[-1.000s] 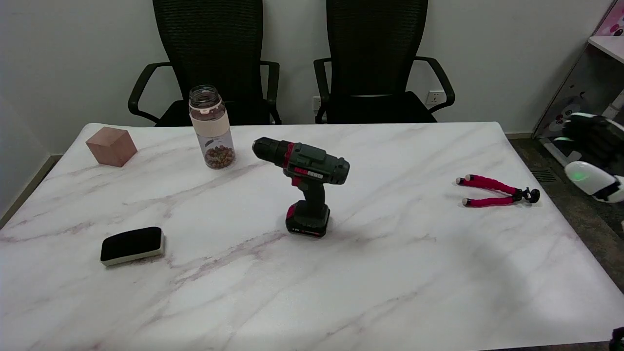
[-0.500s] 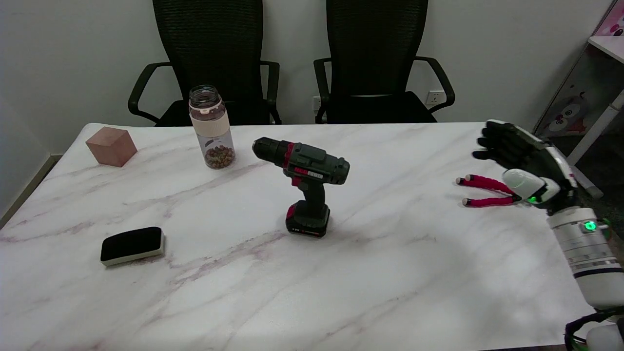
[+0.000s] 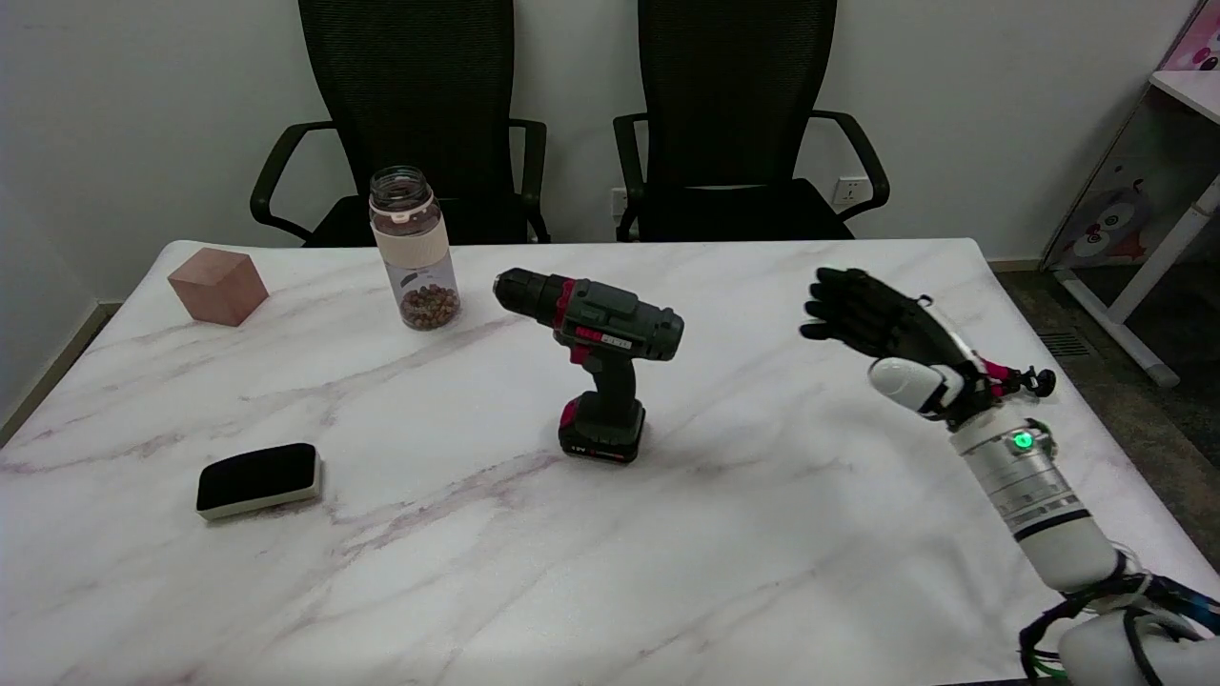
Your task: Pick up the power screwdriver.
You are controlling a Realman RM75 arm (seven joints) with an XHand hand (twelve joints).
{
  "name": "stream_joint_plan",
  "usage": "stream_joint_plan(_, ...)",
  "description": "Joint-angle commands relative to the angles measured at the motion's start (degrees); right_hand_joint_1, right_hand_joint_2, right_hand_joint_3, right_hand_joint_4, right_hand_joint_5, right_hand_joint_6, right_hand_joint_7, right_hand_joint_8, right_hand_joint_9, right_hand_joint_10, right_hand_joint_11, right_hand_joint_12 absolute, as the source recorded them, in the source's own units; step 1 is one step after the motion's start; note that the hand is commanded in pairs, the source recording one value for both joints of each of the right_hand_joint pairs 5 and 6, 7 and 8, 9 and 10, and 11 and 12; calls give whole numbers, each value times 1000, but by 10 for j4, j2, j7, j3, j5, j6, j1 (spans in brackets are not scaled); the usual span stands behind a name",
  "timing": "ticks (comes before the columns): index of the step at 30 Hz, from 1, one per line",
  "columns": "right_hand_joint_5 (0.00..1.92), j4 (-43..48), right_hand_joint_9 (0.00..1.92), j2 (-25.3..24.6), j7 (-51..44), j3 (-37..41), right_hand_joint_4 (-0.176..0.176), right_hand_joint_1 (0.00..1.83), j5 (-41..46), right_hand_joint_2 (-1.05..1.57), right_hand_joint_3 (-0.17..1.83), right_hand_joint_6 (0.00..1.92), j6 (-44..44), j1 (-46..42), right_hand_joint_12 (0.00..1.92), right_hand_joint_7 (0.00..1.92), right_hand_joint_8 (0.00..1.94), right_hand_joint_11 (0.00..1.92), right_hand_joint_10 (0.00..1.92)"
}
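Head view: right hand (image 3: 882, 329) (fingers spread, empty) hovers well right of upright power screwdriver (image 3: 599, 367).

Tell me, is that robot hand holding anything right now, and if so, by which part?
Nothing is held. The right hand is in the air with its fingers apart, well to the right of the power screwdriver, which stands on the table untouched.

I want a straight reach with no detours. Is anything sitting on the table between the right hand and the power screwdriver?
Nothing visible: only bare table lies between the right hand and the power screwdriver. The small red tripod lies behind the hand.
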Motion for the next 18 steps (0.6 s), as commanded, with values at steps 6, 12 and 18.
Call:
stream_joint_plan(6,476,119,492,-121,10,-128,17,855,-80,-113,643,476,-86,194,593,476,476,593,492)
stream_joint_plan(12,478,165,489,-164,10,-142,21,857,-80,-120,644,478,-93,220,568,478,478,568,489)
stream_joint_plan(18,492,191,471,-204,7,-151,34,861,-81,-149,660,492,-93,240,525,492,492,525,471)
